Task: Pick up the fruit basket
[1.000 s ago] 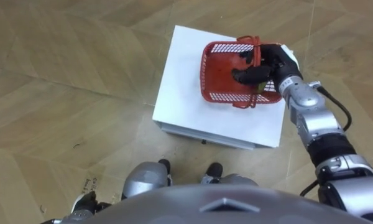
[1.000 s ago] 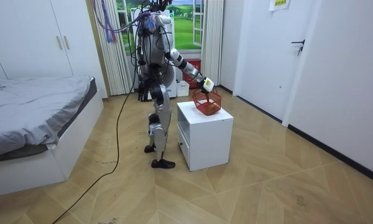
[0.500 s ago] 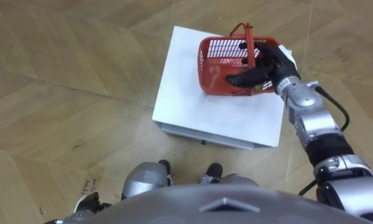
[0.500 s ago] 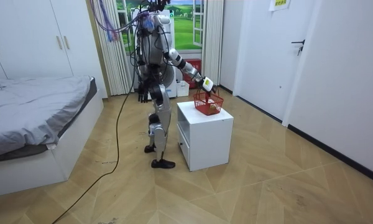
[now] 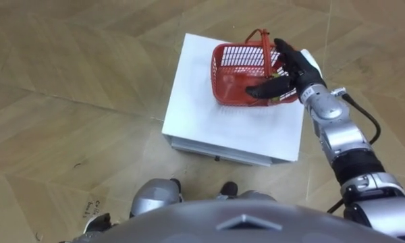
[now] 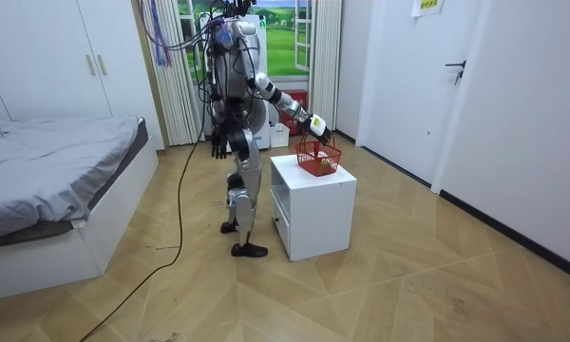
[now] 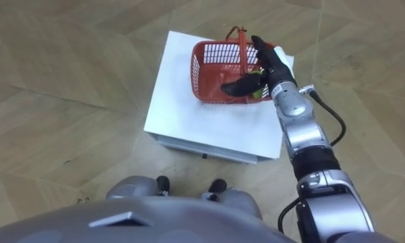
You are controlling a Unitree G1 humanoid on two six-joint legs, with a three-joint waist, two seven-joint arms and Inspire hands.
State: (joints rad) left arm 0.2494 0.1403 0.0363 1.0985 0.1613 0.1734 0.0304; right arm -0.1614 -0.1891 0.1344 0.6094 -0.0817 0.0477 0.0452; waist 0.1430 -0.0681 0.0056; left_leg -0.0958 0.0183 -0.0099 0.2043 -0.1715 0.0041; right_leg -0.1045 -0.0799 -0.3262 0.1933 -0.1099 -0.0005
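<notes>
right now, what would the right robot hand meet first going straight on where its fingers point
Likely the handle of the red basket, just beyond the right robot hand; depth is unclear.

1. here comes the right hand (image 5: 291, 67): black fingers and thumb, a white plate across its back.
2. down the forearm we go: rounded silver-grey shells in segments, with a black band lower down.
3. a black cable loops out from the wrist and runs along the outside of that arm.
4. nearest us, a broad grey chest shell with a raised diamond mark at its middle.
5. in the room view we see silver legs, dark feet, and purple and black lines rising from the shoulders.
</notes>
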